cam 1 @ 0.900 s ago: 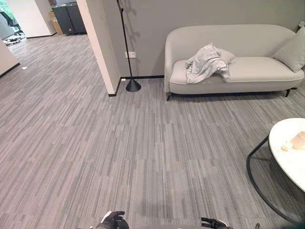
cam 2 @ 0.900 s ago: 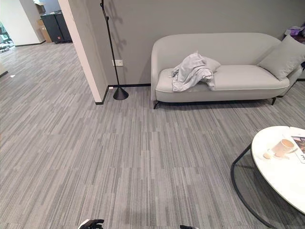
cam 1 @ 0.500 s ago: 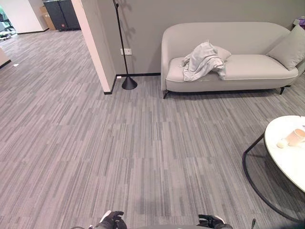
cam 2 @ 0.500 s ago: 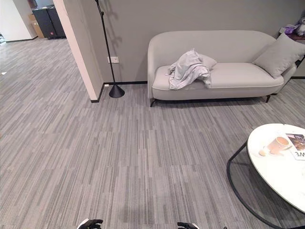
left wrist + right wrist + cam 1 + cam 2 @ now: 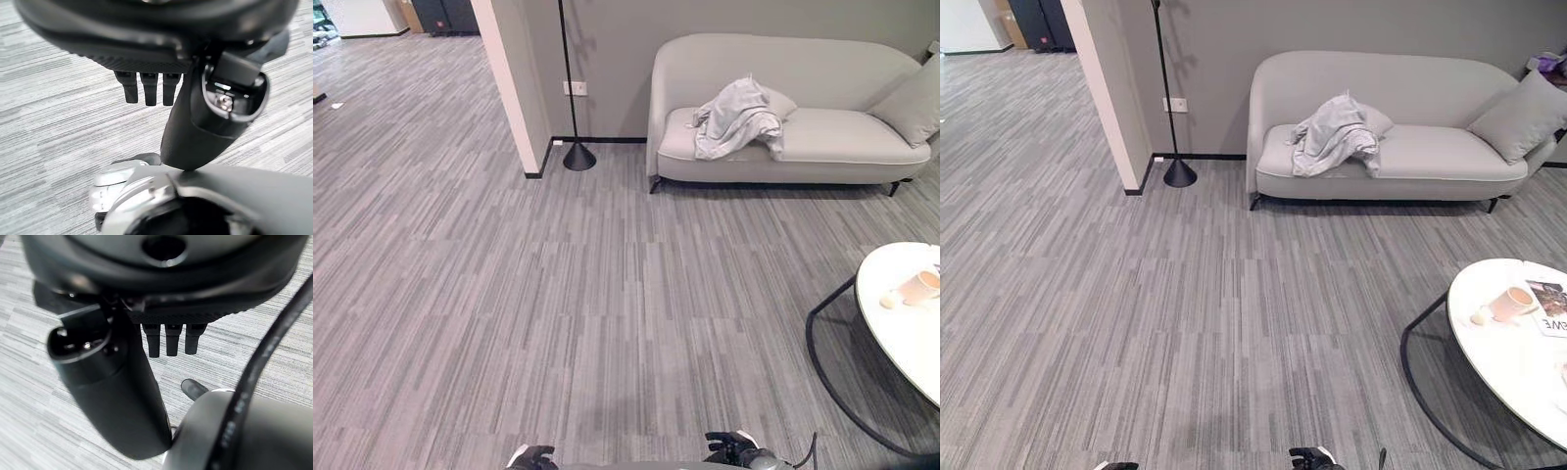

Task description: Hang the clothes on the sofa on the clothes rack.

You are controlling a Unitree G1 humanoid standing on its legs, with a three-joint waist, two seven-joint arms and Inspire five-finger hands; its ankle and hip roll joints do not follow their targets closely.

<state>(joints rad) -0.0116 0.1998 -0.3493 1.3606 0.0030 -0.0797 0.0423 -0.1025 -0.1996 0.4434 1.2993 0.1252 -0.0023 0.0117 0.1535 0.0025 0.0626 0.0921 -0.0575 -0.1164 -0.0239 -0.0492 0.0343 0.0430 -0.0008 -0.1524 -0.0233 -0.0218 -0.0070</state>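
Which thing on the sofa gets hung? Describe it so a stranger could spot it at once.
Find the pale grey sofa against the dark wall, right of the black floor lamp. On its left seat lies the garment, a crumpled light grey heap draped over a small cushion. Unlike the smooth, plump cushions, it is wrinkled and hangs over the seat's front edge.

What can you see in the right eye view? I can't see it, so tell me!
A crumpled grey garment lies on a pale sofa by the far wall, across grey floor. A floor lamp stands beside it; a round white table holds a cup.
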